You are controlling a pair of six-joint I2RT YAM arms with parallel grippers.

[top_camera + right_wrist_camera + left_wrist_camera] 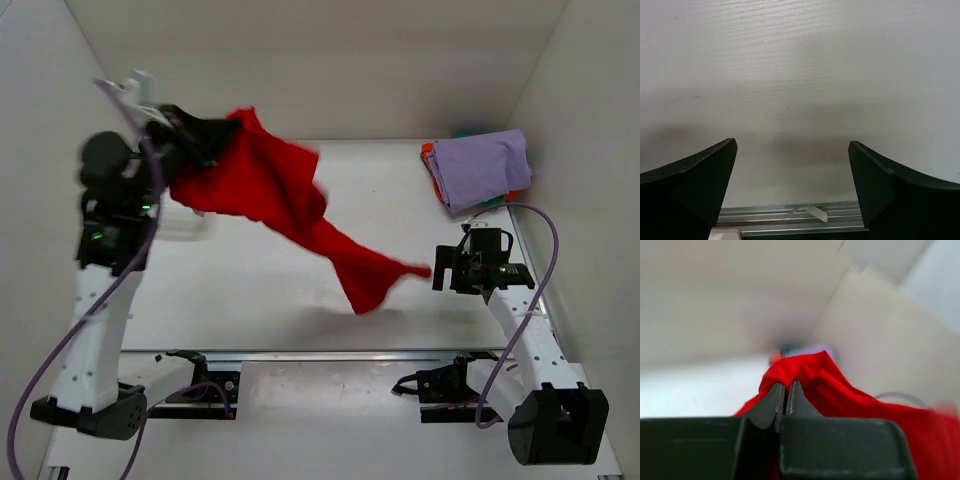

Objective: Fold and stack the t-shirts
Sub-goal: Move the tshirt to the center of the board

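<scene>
The left gripper [215,132] is up high over the left side of the table [250,290]. It pinches the red shirt [270,190] by one bunched edge. In the left wrist view its two fingers [772,405] are pressed together, with a fold of the red shirt [840,390] poking up between their tips.

The red shirt hangs in the air. It droops from the left gripper down toward the right, over the middle of the table. Its low pointed end is just beside the right gripper [441,268], but I cannot tell if they touch.

The right gripper is low, near the right edge of the table. Its fingers [690,185] are spread wide, with only bare table [800,75] between them. The metal rail [790,212] at the near edge shows below them.

In the far right corner of the table is a pile of folded shirts. The purple shirt [480,165] is on top. A bit of the orange shirt [430,160] sticks out on the left of the pile. A bit of the green shirt [492,201] peeks out at the near edge of the pile.
</scene>
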